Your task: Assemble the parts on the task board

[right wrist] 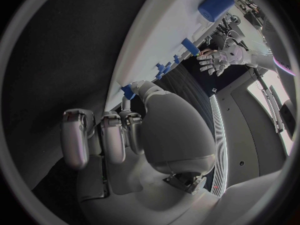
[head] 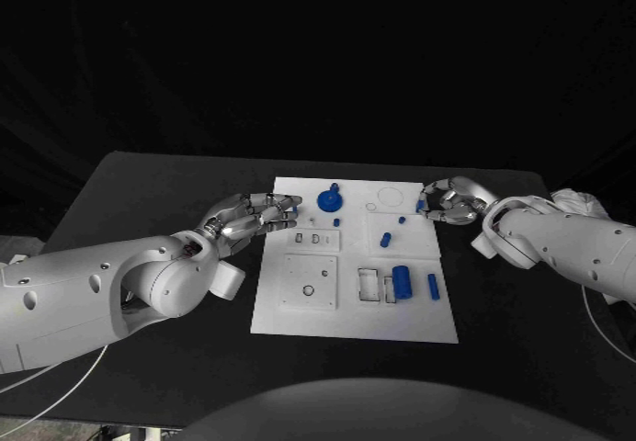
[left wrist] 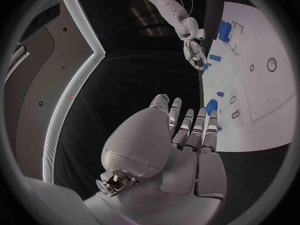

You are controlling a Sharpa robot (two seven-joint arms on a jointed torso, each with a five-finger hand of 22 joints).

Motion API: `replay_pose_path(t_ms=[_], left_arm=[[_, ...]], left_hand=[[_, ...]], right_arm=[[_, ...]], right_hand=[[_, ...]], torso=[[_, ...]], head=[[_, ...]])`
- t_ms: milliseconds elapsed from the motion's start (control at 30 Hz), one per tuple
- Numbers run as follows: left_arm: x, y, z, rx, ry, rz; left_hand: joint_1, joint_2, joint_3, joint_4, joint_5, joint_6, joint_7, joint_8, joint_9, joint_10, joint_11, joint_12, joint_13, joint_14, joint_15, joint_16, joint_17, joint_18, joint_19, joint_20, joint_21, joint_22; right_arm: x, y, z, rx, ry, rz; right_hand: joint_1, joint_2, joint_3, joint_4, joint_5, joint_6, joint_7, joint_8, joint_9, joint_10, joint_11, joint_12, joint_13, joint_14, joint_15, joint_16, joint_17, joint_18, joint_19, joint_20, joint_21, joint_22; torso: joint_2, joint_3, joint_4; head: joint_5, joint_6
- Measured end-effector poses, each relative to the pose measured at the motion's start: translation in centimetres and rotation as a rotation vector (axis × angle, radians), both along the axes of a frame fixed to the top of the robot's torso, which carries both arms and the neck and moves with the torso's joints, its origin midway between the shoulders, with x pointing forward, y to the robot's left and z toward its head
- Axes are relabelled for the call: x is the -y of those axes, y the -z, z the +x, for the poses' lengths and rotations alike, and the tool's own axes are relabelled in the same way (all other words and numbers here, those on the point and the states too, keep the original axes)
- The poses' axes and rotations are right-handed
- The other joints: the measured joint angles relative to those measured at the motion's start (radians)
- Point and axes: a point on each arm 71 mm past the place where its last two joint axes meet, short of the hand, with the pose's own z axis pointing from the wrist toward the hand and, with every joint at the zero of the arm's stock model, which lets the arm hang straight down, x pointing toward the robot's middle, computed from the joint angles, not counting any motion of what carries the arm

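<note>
Pinching a small blue part (head: pixel 422 207), right robot hand (head: pixel 450 202); left robot hand (head: pixel 249 219) spread, empty

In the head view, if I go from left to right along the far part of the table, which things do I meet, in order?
Left hand → round blue part on the task board → small upright blue part → right hand.
</note>
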Motion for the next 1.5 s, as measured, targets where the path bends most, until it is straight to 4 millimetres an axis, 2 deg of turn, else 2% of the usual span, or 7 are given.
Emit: replay_pose_path(t_ms=[233,600,767,1033,1100,1300,1500], left_arm=[[-0.1,0.0,0.0,0.000,-0.002,0.001],[-0.2,0.1,0.1,-0.001,-0.005,0.003],[-0.1,0.1,0.1,-0.002,-0.004,0.004],[0.0,0.1,0.2,-0.002,-0.002,0.004],[0.0,0.2,0.2,-0.002,-0.001,0.004],[0.1,0.2,0.2,-0.003,0.000,0.003],[0.1,0.1,0.1,-0.003,0.001,0.003]], left_hand=[[0.000,0.000,0.000,0.000,0.000,0.000,0.000,0.000,0.000,0.000,0.000,0.000,0.000,0.000,0.000,0.000,0.000,0.000,0.000,0.000,0.000,0.000],[0.000,0.000,0.000,0.000,0.000,0.000,0.000,0.004,0.000,0.000,0.000,0.004,0.000,0.000,0.000,0.004,0.001,0.000,0.000,0.000,0.000,0.001],[0.000,0.000,0.000,0.000,0.000,0.000,0.000,0.004,0.000,0.000,0.000,0.004,0.000,0.000,0.000,0.004,0.001,0.000,0.000,0.000,0.000,0.001],[0.000,0.000,0.000,0.000,0.000,0.000,0.000,0.004,0.000,0.000,0.000,0.004,0.000,0.000,0.000,0.004,0.001,0.000,0.000,0.000,0.000,0.001],[0.000,0.000,0.000,0.000,0.000,0.000,0.000,0.004,0.000,0.000,0.000,0.004,0.000,0.000,0.000,0.004,0.001,0.000,0.000,0.000,0.000,0.001],[0.000,0.000,0.000,0.000,0.000,0.000,0.000,0.004,0.000,0.000,0.000,0.004,0.000,0.000,0.000,0.004,0.001,0.000,0.000,0.000,0.000,0.001],[0.000,0.000,0.000,0.000,0.000,0.000,0.000,0.004,0.000,0.004,0.004,0.004,0.001,0.000,0.000,0.004,0.000,0.000,0.000,0.000,0.000,0.001]], right_arm=[[-0.1,-0.5,0.0,0.020,0.012,0.023],[-2.2,-4.5,0.6,0.096,-0.028,0.090],[-4.9,-5.7,0.0,0.098,-0.090,0.134],[-10.3,-5.9,-1.6,0.035,-0.209,0.182],[-11.8,-5.9,-2.0,0.017,-0.241,0.184],[-15.1,-5.7,-2.9,-0.024,-0.307,0.159],[-16.9,-4.6,-3.6,-0.050,-0.341,0.112]], right_hand=[[0.000,0.000,0.003,-0.003,0.008,0.010,0.005,0.010,0.002,0.000,0.000,0.000,0.000,0.000,0.000,0.000,0.000,0.000,0.000,0.000,0.000,0.000],[-0.012,-0.003,0.012,0.001,0.050,0.010,0.004,0.016,-0.017,0.000,0.000,0.000,0.000,0.000,0.000,0.000,0.000,0.000,0.000,0.000,0.000,0.001],[-0.015,-0.003,0.018,0.001,0.062,0.007,0.008,0.016,-0.032,-0.001,0.006,0.000,0.000,0.000,0.000,0.000,0.000,0.000,0.000,0.000,0.000,0.001],[-0.024,-0.010,0.026,0.004,0.070,0.009,0.013,0.012,-0.047,0.000,0.007,0.000,0.000,0.004,0.003,0.000,0.000,0.000,0.000,0.000,0.000,0.001],[-0.028,-0.006,0.026,0.004,0.073,0.012,0.016,0.012,-0.049,0.000,0.007,0.000,0.000,0.004,0.003,0.000,0.000,0.000,-0.002,0.002,0.000,0.001],[-0.028,-0.006,0.026,0.004,0.074,0.012,0.016,0.012,-0.051,-0.001,0.008,0.000,0.000,0.000,0.007,0.000,0.000,0.000,-0.009,0.009,-0.006,0.000],[-0.032,-0.010,0.026,0.004,0.078,0.016,0.020,0.012,-0.056,-0.001,0.014,0.000,0.000,0.000,0.007,0.000,-0.001,0.000,-0.018,0.007,-0.011,0.000]], torso=[[0.000,0.0001,-0.0009],[0.000,0.0001,0.0003],[0.000,0.0001,0.0005],[-0.001,-0.0001,0.0005],[-0.001,-0.0001,0.0009],[-0.001,-0.0007,0.0020],[-0.001,-0.0008,0.0018]], head=[[0.005,0.000],[0.006,0.000],[0.007,0.000],[0.008,0.000],[0.008,0.000],[0.020,0.000],[0.031,0.000]])
